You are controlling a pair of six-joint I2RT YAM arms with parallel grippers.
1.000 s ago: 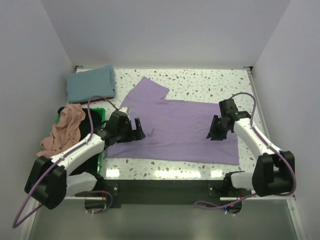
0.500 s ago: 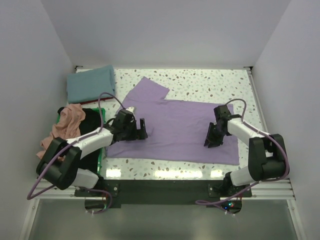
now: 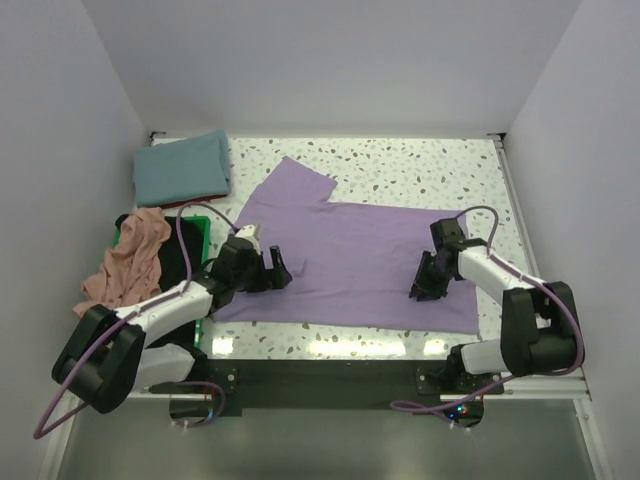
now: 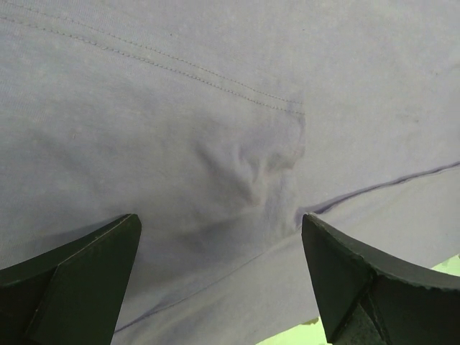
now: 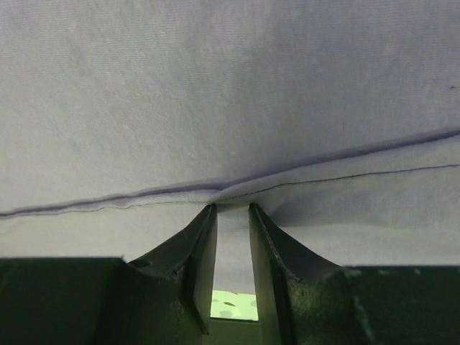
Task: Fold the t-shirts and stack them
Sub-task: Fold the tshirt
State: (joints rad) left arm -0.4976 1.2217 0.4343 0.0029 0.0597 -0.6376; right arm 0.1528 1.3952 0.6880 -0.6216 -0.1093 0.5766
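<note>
The left wrist view is showing the left pincer [image 4: 221, 219] spread wide over a puckered seam of the lavender purple cloth t-shirt [image 3: 360, 260]. The right wrist view is showing the right pincer [image 5: 231, 207] slightly open at a fold at the shirt's edge. Only the overhead view is showing the shirt lying flat across the middle of the white speckled worktop [image 3: 420, 165], with plain white walls [image 3: 330, 60] enclosing it. A folded teal blue t-shirt [image 3: 182, 167] is sitting at the far left corner. A salmon pink t-shirt [image 3: 125, 262] and a black t-shirt [image 3: 180, 252] are draping over a green plastic bin [image 3: 200, 222] at the left edge.
</note>
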